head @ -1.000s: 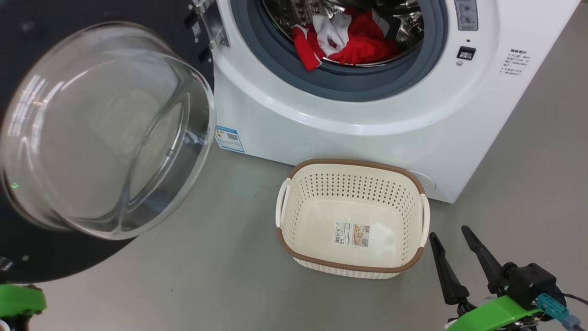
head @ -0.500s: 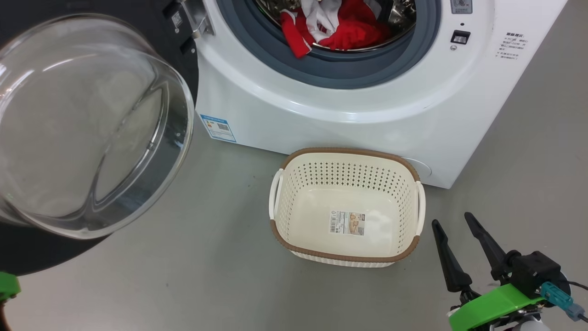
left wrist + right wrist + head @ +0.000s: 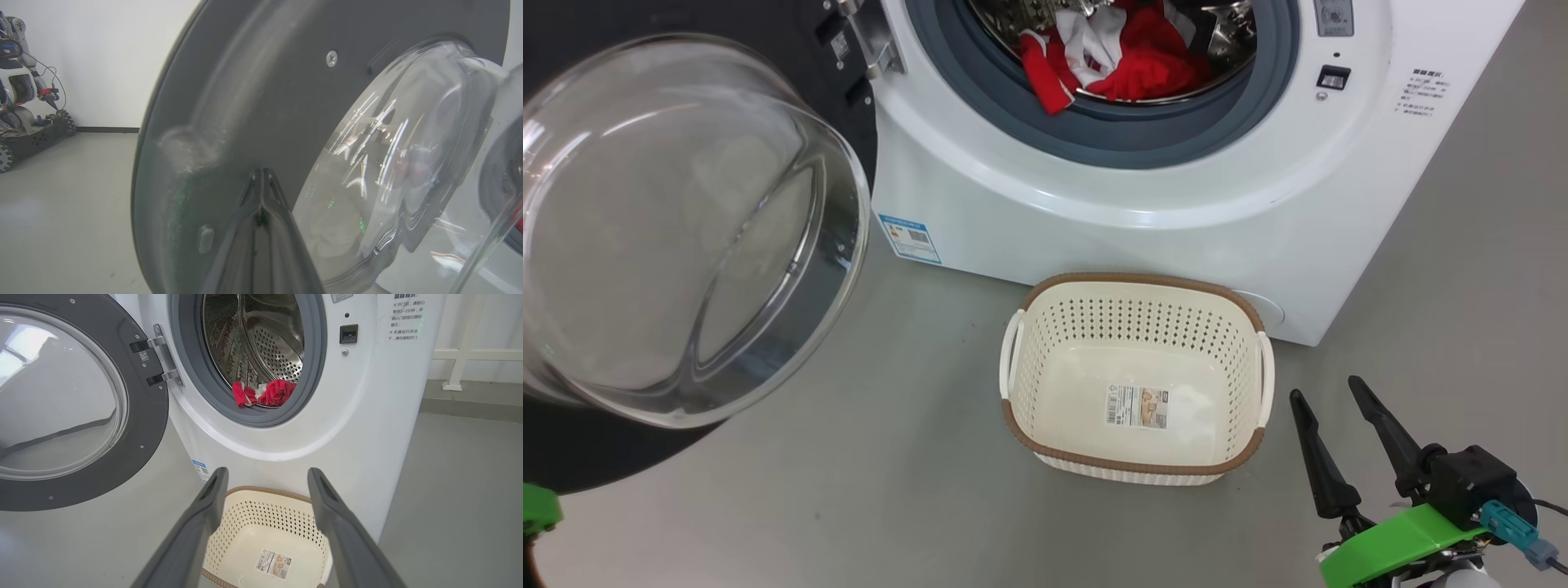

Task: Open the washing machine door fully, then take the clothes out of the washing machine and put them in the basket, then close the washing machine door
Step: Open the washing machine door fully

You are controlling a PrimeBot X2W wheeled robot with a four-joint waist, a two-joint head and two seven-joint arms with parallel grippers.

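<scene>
The white washing machine (image 3: 1111,220) (image 3: 367,416) stands with its door (image 3: 686,229) (image 3: 65,404) swung out to the left, glass bowl bulging toward me. Red and white clothes (image 3: 1119,57) (image 3: 263,394) lie at the drum's front lip. On the floor before the machine sits the cream basket (image 3: 1135,380) (image 3: 265,535), holding nothing but its sticker. Low at the right, beside the basket, my right gripper (image 3: 1327,400) (image 3: 267,475) is open and holds nothing. In the left wrist view my left gripper (image 3: 261,173) is shut, its tips at the door's dark inner ring (image 3: 245,102).
Grey floor (image 3: 866,490) spreads around the basket and to the machine's right. Another wheeled robot (image 3: 24,94) stands by the far white wall behind the door. A white rail (image 3: 470,355) runs along the wall right of the machine.
The head camera has shifted, sliding the whole scene left and slightly up. The door looks swung a little further out. The right gripper stays open in place.
</scene>
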